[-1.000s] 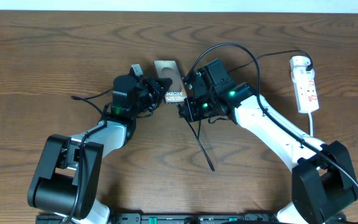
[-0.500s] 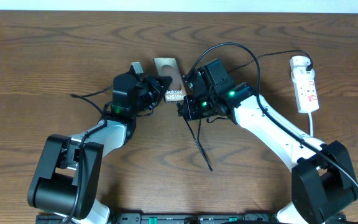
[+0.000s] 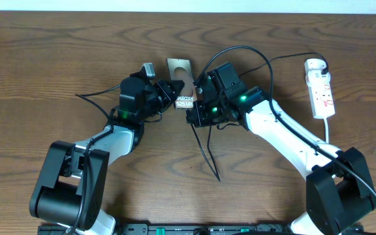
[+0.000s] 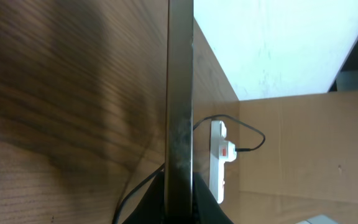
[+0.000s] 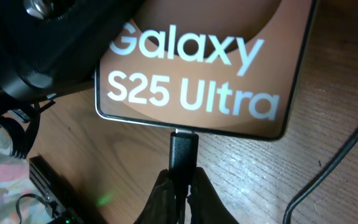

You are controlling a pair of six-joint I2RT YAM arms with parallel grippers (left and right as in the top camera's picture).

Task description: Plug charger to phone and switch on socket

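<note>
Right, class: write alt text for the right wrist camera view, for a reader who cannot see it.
The right gripper pinches the charger plug, whose tip meets the near edge of a phone showing "Galaxy S25 Ultra" in white on brownish-gold. The black left gripper covers the phone's upper-left corner, with the wooden table behind.

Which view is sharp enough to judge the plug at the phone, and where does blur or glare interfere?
Right wrist: phone lettering and charger plug at its edge are crisp. Left wrist: phone's edge is close and blurred, the wall blown out, socket readable. Overhead: evenly lit, right tool covers the port.
</note>
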